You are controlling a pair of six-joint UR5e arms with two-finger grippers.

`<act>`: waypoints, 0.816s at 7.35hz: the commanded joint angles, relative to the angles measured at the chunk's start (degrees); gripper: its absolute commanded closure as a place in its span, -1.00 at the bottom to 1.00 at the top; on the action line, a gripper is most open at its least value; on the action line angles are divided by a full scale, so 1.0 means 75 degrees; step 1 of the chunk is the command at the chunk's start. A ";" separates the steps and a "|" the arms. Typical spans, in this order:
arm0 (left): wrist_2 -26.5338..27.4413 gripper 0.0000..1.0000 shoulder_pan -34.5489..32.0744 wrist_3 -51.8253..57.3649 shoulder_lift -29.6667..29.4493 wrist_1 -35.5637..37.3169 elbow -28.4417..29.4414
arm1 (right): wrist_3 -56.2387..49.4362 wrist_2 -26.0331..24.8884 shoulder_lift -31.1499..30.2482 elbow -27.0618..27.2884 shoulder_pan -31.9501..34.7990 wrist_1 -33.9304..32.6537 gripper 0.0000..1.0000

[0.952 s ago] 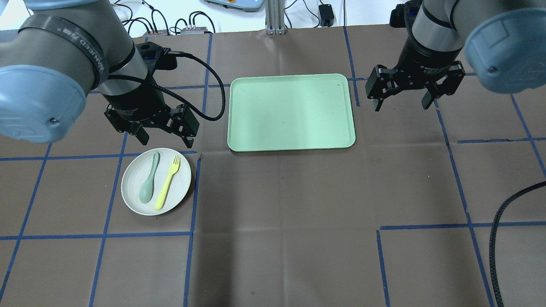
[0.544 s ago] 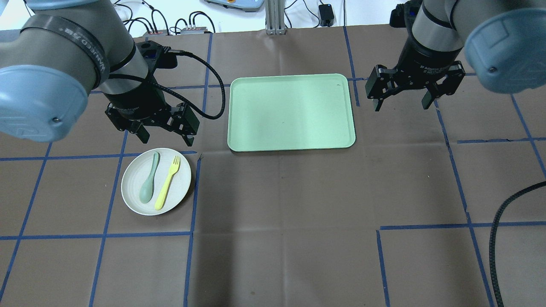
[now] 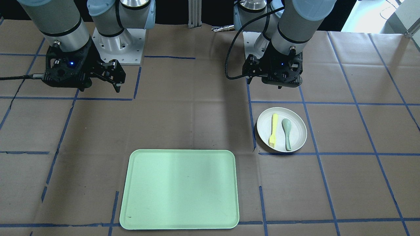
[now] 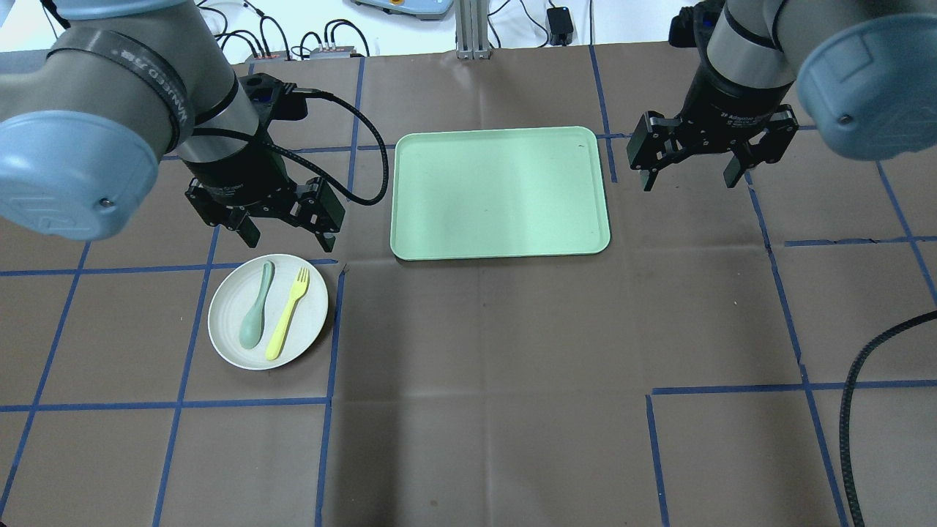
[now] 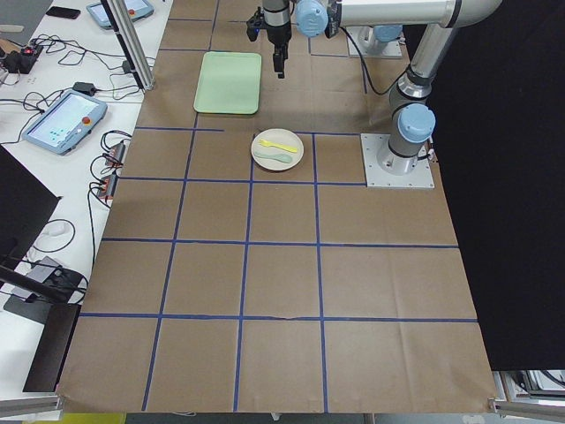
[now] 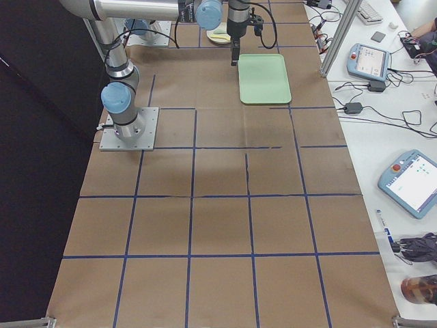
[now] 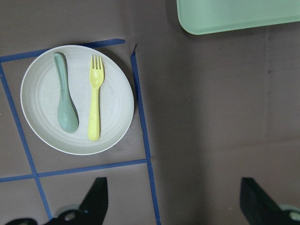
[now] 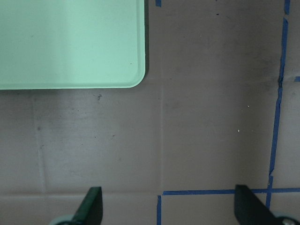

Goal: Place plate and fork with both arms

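Note:
The off-white plate point(image 4: 309, 316) lies on the table at the left, with the pale-yellow fork point(image 4: 287, 315) and a grey-green spoon point(image 4: 256, 307) side by side on it. My left gripper point(image 4: 288, 240) is open and empty, hovering just beyond the plate's far rim. In the left wrist view the plate point(image 7: 42, 117), fork point(image 7: 95, 103) and spoon point(image 7: 65, 103) lie ahead of the open fingers point(image 7: 96, 199). My right gripper point(image 4: 689, 181) is open and empty, hovering over the table to the right of the tray. The plate point(image 3: 298, 131) also shows in the front view.
A rectangular light-green tray point(image 4: 501, 192) lies at the table's middle back, between the two grippers; its corner shows in the right wrist view point(image 8: 70, 42). A black cable point(image 4: 860, 410) hangs at the right edge. Blue tape lines cross the brown table.
My left arm has stayed still above the plate's far edge. The right arm, plate, fork and spoon have not moved.

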 commanded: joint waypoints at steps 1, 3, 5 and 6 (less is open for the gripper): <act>-0.0034 -1.00 0.0012 -0.0005 -0.0072 0.0093 -0.0008 | 0.0000 0.0009 0.0000 0.0000 0.0000 0.0000 -1.00; -0.0034 -0.99 0.0395 0.0530 -0.0504 0.0665 -0.0008 | 0.0000 0.0009 0.0000 0.0000 0.0000 0.0000 -1.00; -0.0034 -0.99 0.1820 0.1606 -0.0751 0.0923 -0.0602 | 0.0000 -0.0002 0.0000 0.0000 0.0000 0.0000 -1.00; -0.0034 -0.99 0.2350 0.2157 -0.0798 0.1609 -0.1221 | 0.0000 -0.0002 0.0000 0.0000 0.0000 0.0000 -1.00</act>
